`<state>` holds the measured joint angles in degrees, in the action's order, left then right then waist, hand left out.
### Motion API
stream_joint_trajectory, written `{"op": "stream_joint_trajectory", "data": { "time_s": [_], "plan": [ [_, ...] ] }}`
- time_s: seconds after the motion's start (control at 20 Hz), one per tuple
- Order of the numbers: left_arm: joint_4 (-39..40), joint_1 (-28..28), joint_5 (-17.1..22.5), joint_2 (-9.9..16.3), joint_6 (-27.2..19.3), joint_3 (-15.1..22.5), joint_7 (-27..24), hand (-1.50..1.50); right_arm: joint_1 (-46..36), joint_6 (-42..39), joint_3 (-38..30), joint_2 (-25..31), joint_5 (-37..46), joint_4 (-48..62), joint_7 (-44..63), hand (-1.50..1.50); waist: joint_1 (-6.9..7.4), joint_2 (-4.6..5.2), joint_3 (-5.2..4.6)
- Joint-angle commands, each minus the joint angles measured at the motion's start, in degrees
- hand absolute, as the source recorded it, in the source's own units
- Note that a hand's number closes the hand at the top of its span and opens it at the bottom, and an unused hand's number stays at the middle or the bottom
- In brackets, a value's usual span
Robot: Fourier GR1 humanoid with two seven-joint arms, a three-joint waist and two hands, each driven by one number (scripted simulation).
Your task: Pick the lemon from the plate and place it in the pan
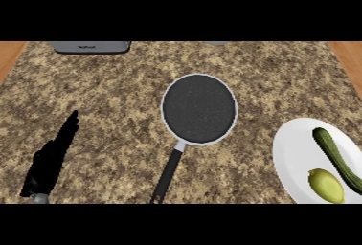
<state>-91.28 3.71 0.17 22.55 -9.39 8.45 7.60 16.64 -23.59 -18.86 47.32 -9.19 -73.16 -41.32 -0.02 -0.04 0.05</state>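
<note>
At the far left of the pan, our left hand rests low on the speckled worktop, its fingers straight and released, holding nothing. Up and to the left of the pan, a grey appliance sits at the worktop's back edge. The pan lies mid-worktop, its dark bowl bare, its black handle running toward us. To the right of the pan stands a white plate, well apart from it. On the plate a zucchini lies beside the lemon, which sits nearest us. Our right hand does not show. We judge the task not yet begun: the lemon must still be picked up, carried left and set in the pan.
</note>
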Motion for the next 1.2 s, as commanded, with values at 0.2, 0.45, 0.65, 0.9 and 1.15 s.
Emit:
{"op": "stream_joint_trajectory", "data": {
  "time_s": [0.2,0.45,0.65,0.9,1.15],
  "plan": [
    [-3.82,1.75,-2.81,-1.32,-0.74,0.42,2.69,0.00,3.54,-3.07,-0.15,3.74,4.17,-13.44,6.96,-1.50,-0.29,-0.09,-0.10],
    [-2.14,-0.81,-3.53,-3.32,-0.17,0.22,3.05,0.00,3.14,-1.83,3.70,-0.09,8.59,-20.98,16.37,-1.50,-0.25,-0.02,-0.09],
    [3.96,-2.17,-2.01,-1.57,2.95,-4.01,-2.36,0.00,5.83,-5.32,0.96,1.20,8.24,-27.86,20.54,-1.50,-0.81,-0.08,-0.13],
    [-2.08,1.81,-4.31,-3.08,2.01,-0.85,0.59,0.00,5.14,-3.87,5.10,0.94,17.02,-31.91,28.26,-1.50,-0.19,-0.10,-0.10],
    [0.18,-0.18,-4.24,-3.61,2.87,-2.79,0.43,0.00,6.34,-5.35,7.80,-2.69,21.93,-37.51,34.56,-1.50,-0.27,-0.03,-0.08]
  ]
}}
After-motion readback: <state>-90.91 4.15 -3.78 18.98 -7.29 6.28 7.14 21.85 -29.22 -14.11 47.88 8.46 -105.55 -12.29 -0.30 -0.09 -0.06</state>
